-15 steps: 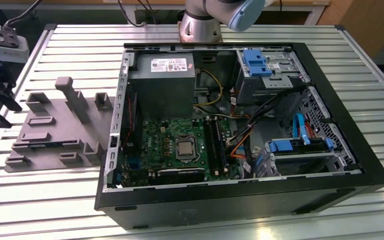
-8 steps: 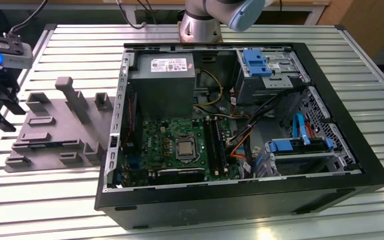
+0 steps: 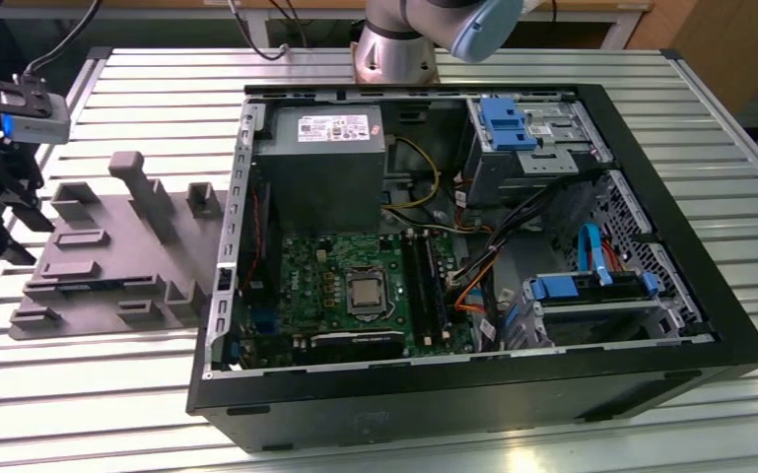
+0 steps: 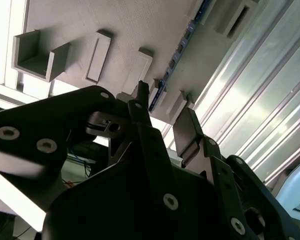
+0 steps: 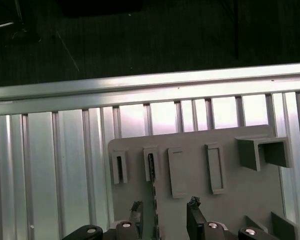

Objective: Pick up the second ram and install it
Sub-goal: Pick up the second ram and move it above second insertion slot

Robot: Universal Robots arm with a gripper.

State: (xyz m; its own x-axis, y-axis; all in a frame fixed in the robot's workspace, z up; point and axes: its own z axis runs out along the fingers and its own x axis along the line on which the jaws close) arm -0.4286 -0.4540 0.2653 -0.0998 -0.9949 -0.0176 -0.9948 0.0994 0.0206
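The tool (image 4: 164, 107) hung spread over the grey fixture (image 4: 115, 20), at nine o'clock from the computer case (image 3: 484, 404) in the exterior view. The second ram (image 4: 175, 60) stood edge-up in its slots between the fingers (image 4: 187, 130), likely to offer flat faces.

Second ram (image 4: 176, 55) partly behind the claw (image 4: 165, 102)
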